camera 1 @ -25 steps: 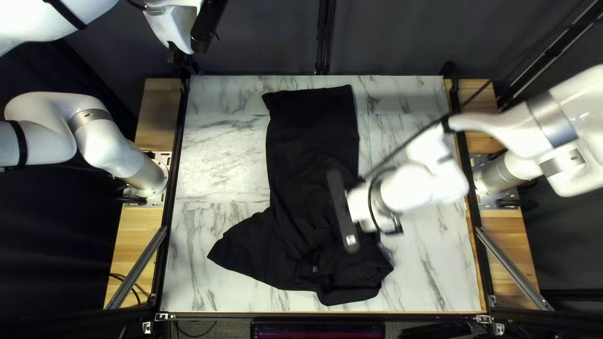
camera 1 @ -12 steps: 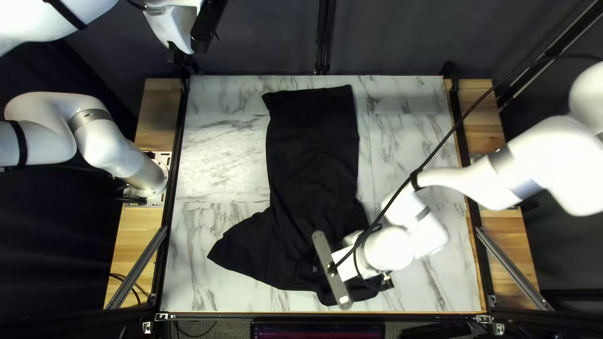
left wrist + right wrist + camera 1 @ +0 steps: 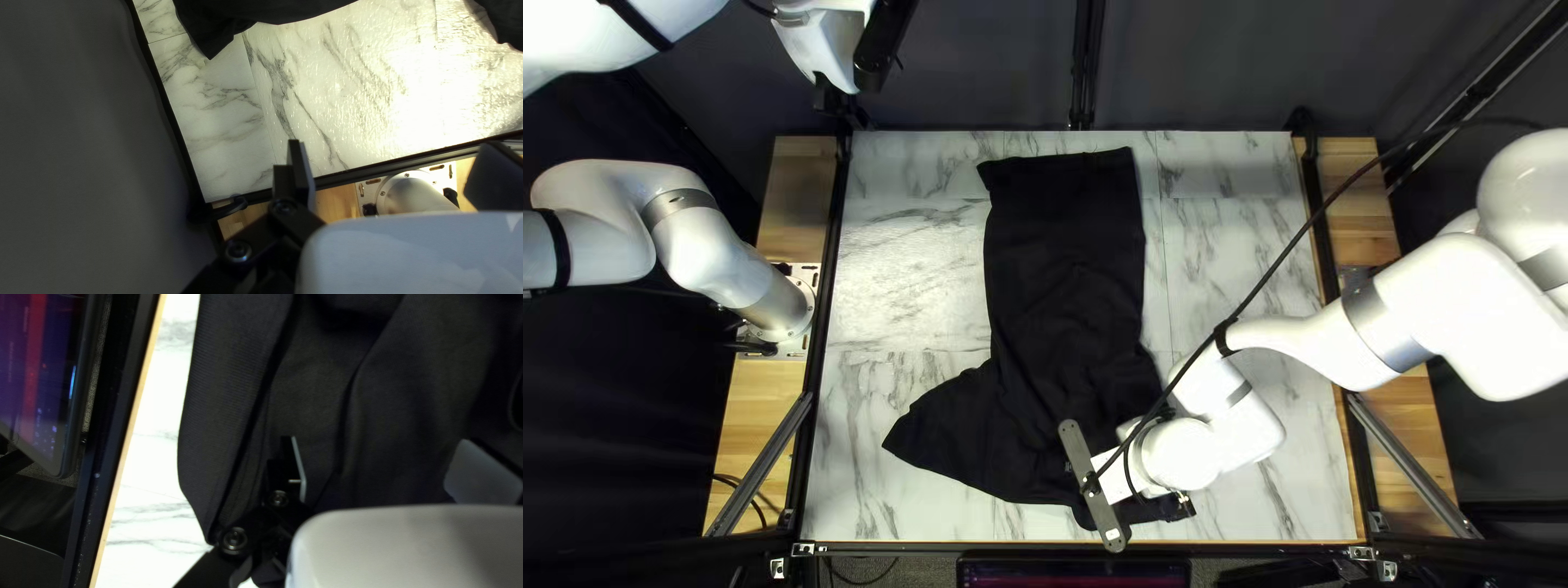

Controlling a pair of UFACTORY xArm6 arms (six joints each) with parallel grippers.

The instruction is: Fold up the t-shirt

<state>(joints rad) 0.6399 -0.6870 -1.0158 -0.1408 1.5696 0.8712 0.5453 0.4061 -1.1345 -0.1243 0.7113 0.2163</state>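
Down the table (image 3: 904, 283), from near its far edge almost to its near edge, lies the black t-shirt (image 3: 1062, 283) — right gripper (image 3: 1116, 477) over its near end, fingers apart — with the left gripper (image 3: 832, 96) by the far left corner, fingers spread too.

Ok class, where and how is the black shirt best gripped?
Probably by the pointed corner of the shirt, coming from the left in the top left view: that tip juts out over the marble table, away from the creases.
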